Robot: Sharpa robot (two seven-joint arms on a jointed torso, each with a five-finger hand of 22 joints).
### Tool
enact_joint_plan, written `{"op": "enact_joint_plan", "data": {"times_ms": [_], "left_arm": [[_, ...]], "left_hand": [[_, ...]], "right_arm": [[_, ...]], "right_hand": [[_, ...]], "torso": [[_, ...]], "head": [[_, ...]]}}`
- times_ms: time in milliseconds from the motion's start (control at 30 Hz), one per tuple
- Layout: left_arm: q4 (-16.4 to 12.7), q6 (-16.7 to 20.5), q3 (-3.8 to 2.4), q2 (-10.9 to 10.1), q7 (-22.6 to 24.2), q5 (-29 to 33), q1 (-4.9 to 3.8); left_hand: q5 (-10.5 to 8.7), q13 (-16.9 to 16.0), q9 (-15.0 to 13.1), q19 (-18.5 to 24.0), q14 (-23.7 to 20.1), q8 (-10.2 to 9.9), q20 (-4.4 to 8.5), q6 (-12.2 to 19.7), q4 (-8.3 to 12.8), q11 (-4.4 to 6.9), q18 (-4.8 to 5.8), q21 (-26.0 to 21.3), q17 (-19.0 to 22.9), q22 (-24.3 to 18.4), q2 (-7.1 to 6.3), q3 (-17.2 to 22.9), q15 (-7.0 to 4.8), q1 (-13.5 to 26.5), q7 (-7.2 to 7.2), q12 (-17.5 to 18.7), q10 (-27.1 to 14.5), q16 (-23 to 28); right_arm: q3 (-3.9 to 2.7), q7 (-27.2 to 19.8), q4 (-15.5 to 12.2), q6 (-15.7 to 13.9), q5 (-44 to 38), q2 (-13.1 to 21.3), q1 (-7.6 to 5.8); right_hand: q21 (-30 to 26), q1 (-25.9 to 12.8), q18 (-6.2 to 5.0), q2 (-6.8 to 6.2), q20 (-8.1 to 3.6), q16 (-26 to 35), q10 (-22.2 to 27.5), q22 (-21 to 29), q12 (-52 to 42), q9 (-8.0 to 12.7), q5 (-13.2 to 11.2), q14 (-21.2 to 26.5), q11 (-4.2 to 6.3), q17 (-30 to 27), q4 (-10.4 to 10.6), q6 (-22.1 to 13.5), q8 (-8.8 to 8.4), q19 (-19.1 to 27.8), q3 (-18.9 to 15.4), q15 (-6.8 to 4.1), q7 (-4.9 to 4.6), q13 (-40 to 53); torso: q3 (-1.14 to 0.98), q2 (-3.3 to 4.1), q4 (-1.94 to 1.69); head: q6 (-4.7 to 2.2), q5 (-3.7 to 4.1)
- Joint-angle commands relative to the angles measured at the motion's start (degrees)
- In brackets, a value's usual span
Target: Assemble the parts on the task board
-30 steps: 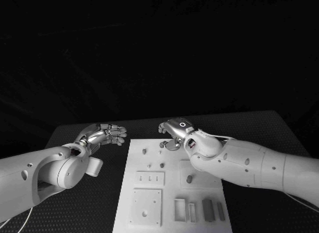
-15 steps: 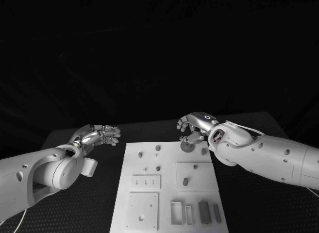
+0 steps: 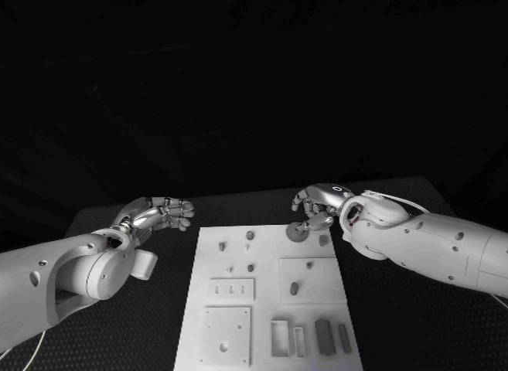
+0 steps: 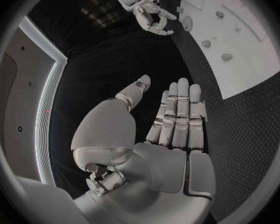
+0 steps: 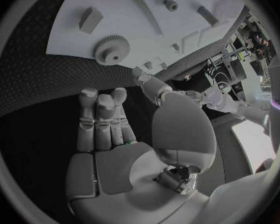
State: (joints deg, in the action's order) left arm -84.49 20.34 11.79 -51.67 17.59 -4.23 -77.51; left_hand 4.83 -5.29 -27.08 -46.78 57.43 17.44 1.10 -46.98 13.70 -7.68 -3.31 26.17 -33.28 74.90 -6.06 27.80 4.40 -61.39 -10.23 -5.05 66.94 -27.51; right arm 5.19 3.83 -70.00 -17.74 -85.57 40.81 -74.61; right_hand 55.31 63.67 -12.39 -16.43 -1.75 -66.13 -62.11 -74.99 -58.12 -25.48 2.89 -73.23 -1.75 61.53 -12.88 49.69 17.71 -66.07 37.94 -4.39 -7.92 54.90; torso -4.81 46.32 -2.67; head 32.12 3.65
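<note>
My left hand hovers over the black worktop just off the left edge of the task board, near the board's far left corner. Left wrist view: fingers straight and side by side, thumb apart, palm bare; it holds nothing and touches nothing

My right hand sits over the far right corner of the task board. Right wrist view: fingers curved together, thumb off to one side, nothing in the palm, so this hand is only part open and holding nothing

Gear, a toothed disc with a centre hole, lies flat on the board at its far right corner, just below my right hand in the head view. Right wrist view shows the same gear right at the board's edge, beyond my fingertips, with a strip of worktop between; I cannot tell from the head view whether any fingertip touches it

Other parts on the board: a small block just beside the gear, toward the right edge; a round peg standing near the far edge, mid-width; two small pegs toward the far left corner. Near edge of the board: raised square plates and a row of upright rectangular pieces toward the near right corner
</note>
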Motion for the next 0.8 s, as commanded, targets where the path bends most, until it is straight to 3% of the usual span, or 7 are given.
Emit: {"op": "enact_joint_plan", "data": {"times_ms": [33, 367, 800], "left_arm": [[-0.1, -0.6, -0.06, 0.2, 0.8, -0.1, -0.08], [0.1, -0.7, -0.06, 0.4, 0.7, -0.1, -0.07], [0.1, -0.8, -0.06, 0.6, 0.6, -0.1, -0.07]], "left_hand": [[-0.12, 0.1, 0.1, 0.5, 0.2, -0.4, -0.01, 0.1, 0.1, -0.13, -0.54, 0.2, -0.1, 1.0, 0.00, 0.2, 0.22, 0.5, -0.35, 0.4, -0.2, 0.3], [-0.16, 0.1, 0.1, 0.5, 0.2, -0.4, -0.02, 0.1, 0.1, -0.16, -0.53, 0.2, -0.1, 1.0, 0.04, 0.1, 0.23, 0.6, -0.36, 0.4, -0.3, 0.3], [-0.16, 0.1, 0.1, 0.5, 0.2, -0.4, -0.02, 0.1, 0.1, -0.17, -0.52, 0.3, -0.2, 1.0, 0.06, 0.2, 0.23, 0.6, -0.36, 0.4, -0.3, 0.3]], "right_arm": [[0.12, -0.6, 1.7, 3.3, 0.7, -0.6, 0.37], [0.33, -0.8, 3.9, 4.6, 0.7, -1.8, 1.56], [0.58, -1.3, 5.8, 5.5, 0.6, -3.3, 2.33]], "right_hand": [[3.6, -0.4, -2.61, 0.32, -0.94, -3.1, 5.2, -1.2, -11.2, 0.2, 0.0, 0.5, -0.21, 2.7, 1.1, 1.3, -0.43, 0.3, 0.7, 0.08, -0.46, 10.1], [4.5, -0.5, -2.61, 0.57, -1.19, -3.6, 5.0, -1.2, -12.3, 0.3, 0.1, 0.2, -0.38, 3.3, 1.2, 1.0, -0.70, 0.2, 1.0, 0.27, -0.64, 11.0], [5.0, -0.1, -2.61, 1.64, -1.26, -3.7, 4.7, -1.1, -12.8, 0.1, 0.1, 0.1, -0.21, 3.6, 1.2, 2.0, -0.16, 0.4, 1.9, 0.14, -0.42, 11.5]], "torso": [[0.08, 0.01, -0.11], [0.13, 0.00, -0.21], [0.10, 0.00, -0.14]], "head": [[0.09, 0.12], [0.55, 0.00], [0.61, -0.21]]}}
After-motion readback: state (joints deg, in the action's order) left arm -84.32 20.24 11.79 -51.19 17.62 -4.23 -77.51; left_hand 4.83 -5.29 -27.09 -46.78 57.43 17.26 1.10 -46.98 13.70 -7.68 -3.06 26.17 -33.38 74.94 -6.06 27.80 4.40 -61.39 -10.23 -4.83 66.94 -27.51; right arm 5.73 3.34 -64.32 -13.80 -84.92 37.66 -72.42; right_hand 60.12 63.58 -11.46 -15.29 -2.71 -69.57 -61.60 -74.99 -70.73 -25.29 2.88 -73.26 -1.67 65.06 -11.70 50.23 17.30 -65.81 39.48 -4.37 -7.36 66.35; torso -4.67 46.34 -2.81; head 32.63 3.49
